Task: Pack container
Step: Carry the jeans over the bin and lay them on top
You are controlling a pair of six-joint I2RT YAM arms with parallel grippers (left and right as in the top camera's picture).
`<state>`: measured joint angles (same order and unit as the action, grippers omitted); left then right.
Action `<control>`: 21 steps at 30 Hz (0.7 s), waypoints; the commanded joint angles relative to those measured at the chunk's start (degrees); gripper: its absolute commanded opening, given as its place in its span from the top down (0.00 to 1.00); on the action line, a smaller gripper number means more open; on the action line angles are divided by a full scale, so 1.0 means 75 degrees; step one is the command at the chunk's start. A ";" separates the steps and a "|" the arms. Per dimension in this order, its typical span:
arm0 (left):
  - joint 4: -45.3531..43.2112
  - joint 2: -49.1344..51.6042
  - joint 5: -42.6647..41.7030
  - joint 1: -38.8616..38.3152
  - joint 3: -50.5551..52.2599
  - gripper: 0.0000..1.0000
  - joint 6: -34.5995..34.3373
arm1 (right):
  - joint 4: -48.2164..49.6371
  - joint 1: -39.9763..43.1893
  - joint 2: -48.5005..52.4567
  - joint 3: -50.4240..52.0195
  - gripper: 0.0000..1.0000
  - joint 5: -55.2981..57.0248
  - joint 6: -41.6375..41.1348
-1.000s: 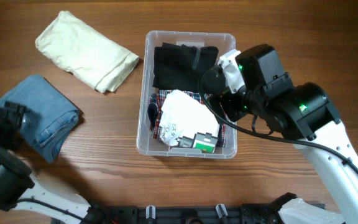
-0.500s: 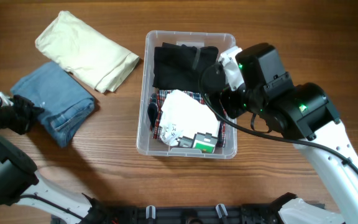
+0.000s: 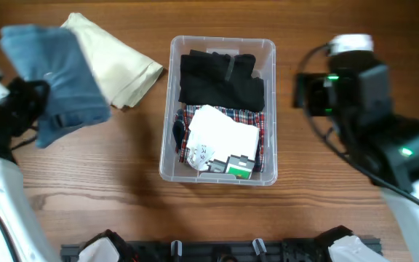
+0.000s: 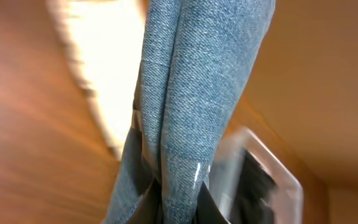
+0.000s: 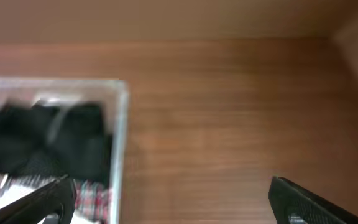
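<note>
Wood-grain tabletop (image 3: 217, 218) beneath everything. At its middle the container (image 3: 222, 41), clear plastic, upright, open at the top, already part filled.

Well to the left of the container, folded jeans (image 3: 60, 73), blurred, raised off the wood and clenched in the left claw (image 4: 173, 199); in the left wrist view, denim folds running up from between the dark fingers (image 4: 135, 180).

Between the jeans and the container, a folded cream cloth (image 3: 118, 65), flat on the wood, partly overlapped by the jeans in the overhead view, clear of the container wall.

Inside the container, far end: a black garment (image 3: 220, 76), filling that half. Near end: a white bundle (image 3: 220, 135) lying on a red plaid cloth (image 3: 264, 124), and at the near wall a small dark item with a green patch (image 3: 240, 167), touching the white bundle.

Right of the container, just beside its far corner, the right claw (image 5: 169, 199): released, fingers spread wide, nothing between them, only bare wood below.
</note>
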<state>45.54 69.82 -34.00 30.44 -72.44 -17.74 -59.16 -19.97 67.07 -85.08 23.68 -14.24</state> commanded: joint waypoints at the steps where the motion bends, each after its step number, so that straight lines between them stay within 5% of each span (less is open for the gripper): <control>1: -0.0551 -0.0810 -0.0551 -0.1448 -0.0087 0.96 -0.0335 | -0.0216 0.0848 -0.0259 -0.0012 0.00 0.0029 -0.0495; 11: -0.2769 0.0358 0.1463 -0.6149 -0.0087 0.96 -0.2142 | -0.0787 0.1195 0.0335 0.0003 0.00 -0.0557 -0.0498; 21: -0.3963 0.2667 0.2387 -0.7595 -0.0085 0.96 -0.3506 | -0.0979 0.1195 0.0731 0.0006 0.00 -0.0603 -0.0498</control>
<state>16.91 89.12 -17.80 -26.41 -72.01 -39.90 -66.48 -11.18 72.12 -85.10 19.70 -16.93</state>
